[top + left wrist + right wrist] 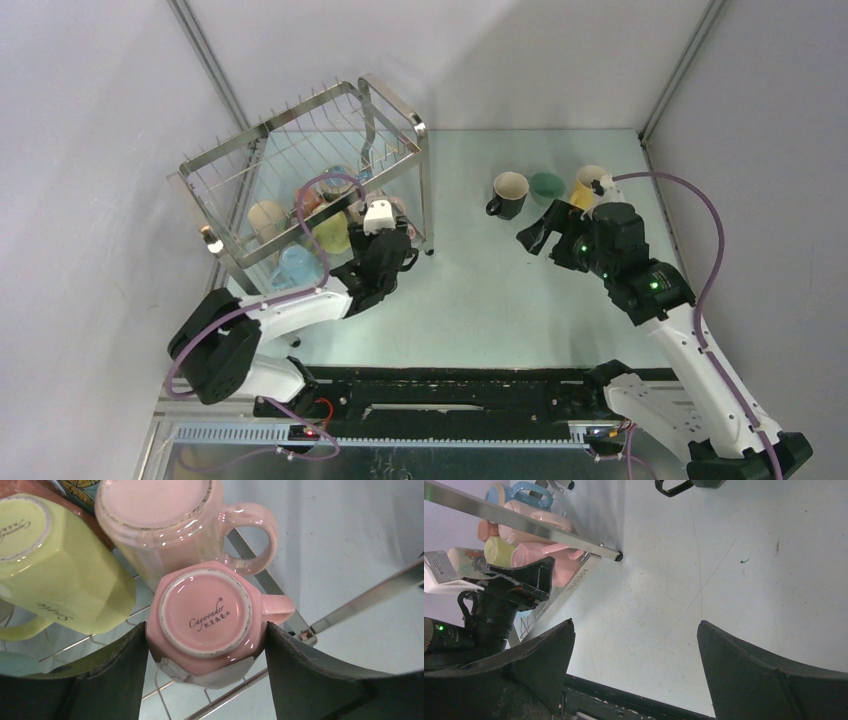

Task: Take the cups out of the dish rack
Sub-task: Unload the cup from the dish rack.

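**Cup pick in the rack: left claw on a pink mug**

Item 1, left gripper (206, 627). I have it reached into the dish rack (268, 127), facing the base of the faceted pink cup (205, 615). The cup lies mouth away from my camera, handle off to one side, so the flat flanks are the only fair hold. Jaws stand partly open, one finger on each flank, and both seem to touch. From this angle I cannot swear the grip is firm.

Item 2, neighbours. The ribbed pink cup (155, 525) sits touching the faceted one, just beyond it. The lime cup (60, 570) leans close on the other side. In my judgement the pick needs a straight pull back, or the neighbours will be dragged along.

Item 3, right gripper (635, 624). Jaws are wide apart with nothing between them but bare table (724, 555). I judge it parked there to keep clear of the left arm.

Item 4, cups already out. The black cup (508, 193), green cup (547, 186) and yellow cup (590, 185) stand upright in a row at the far side of the table, well apart from the rack. Several cups are yet to be unloaded.
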`<state>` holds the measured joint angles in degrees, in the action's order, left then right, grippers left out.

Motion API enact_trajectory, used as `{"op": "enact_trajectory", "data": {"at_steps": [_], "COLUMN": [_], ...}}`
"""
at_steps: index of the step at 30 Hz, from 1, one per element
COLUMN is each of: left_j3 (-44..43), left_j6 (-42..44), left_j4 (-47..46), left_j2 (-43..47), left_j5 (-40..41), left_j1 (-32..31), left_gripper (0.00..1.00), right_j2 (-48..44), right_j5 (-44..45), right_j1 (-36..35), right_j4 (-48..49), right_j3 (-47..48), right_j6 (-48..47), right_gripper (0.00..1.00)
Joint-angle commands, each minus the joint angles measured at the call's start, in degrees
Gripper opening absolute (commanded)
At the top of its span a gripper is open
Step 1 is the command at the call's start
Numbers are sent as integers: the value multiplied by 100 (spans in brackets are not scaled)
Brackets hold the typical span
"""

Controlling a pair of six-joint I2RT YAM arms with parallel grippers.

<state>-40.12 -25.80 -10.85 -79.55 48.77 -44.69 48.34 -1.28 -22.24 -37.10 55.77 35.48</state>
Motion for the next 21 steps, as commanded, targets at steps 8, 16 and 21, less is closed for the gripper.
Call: {"op": "enact_trajectory", "data": {"at_steps": [8, 16, 21], "left_j3": [115, 171, 197], "left_j6": [178, 105, -23], "left_j4": [228, 199, 150], "left_j2": [743, 447, 203], "left_j5": [-365, -416, -424], "left_j1": [127, 127, 164], "left_gripper": [57, 76, 91], "right_j2": [13, 35, 11], "right_j5": [128, 128, 282], "right_j1": [-236, -255, -255], "right_j4": [332, 361, 337], "right_j3": [-209, -273, -267], "right_j6": [145, 118, 95], "right_gripper": [98, 98, 98]}}
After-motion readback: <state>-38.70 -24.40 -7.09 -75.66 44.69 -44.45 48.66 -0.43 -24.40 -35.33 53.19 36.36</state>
